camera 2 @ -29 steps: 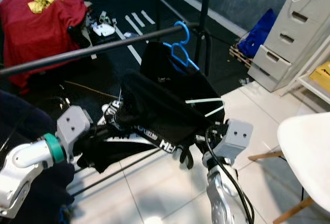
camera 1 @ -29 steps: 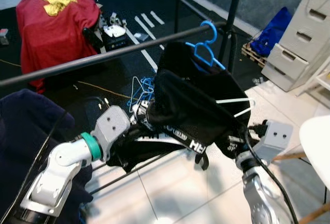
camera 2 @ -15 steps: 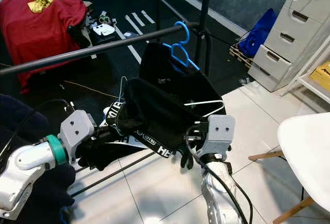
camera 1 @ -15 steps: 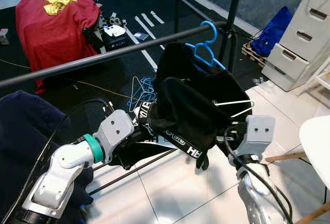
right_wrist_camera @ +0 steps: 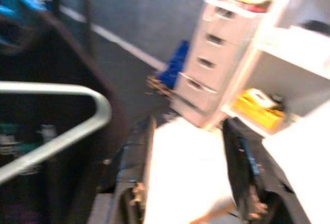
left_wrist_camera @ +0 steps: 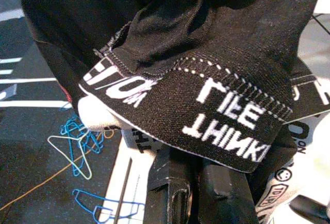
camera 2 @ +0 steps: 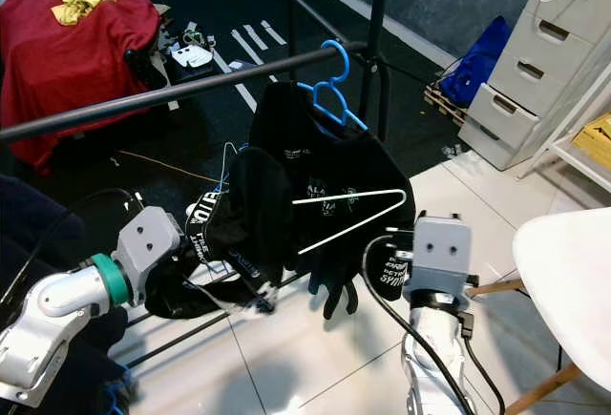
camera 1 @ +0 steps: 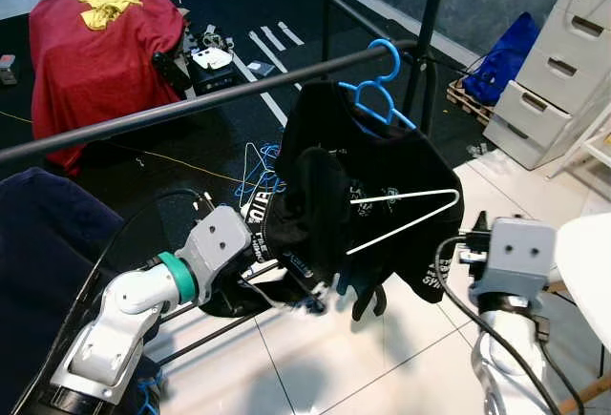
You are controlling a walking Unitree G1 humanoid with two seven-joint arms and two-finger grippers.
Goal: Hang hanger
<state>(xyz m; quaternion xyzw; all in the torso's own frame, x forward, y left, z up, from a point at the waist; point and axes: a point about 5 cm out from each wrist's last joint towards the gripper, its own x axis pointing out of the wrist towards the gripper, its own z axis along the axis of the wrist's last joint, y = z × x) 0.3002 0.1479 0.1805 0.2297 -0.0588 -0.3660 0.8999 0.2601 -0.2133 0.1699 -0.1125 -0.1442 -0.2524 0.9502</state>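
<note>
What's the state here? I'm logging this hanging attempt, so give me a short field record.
rail: black rail crossing the view
hung already: blue hanger with black garment
white hanger: inside black shirt, not on rail
left claw: shut on shirt's printed hem
right claw: open, beside hanger's corner
floor: spare hangers

matt black cloth shirt [camera 1: 382,162], glossy tile floor [camera 1: 315,358]

A lab-like room: taped floor [camera 1: 272,48], loose cables [camera 1: 191,162], drawer cabinet [camera 1: 558,62]
</note>
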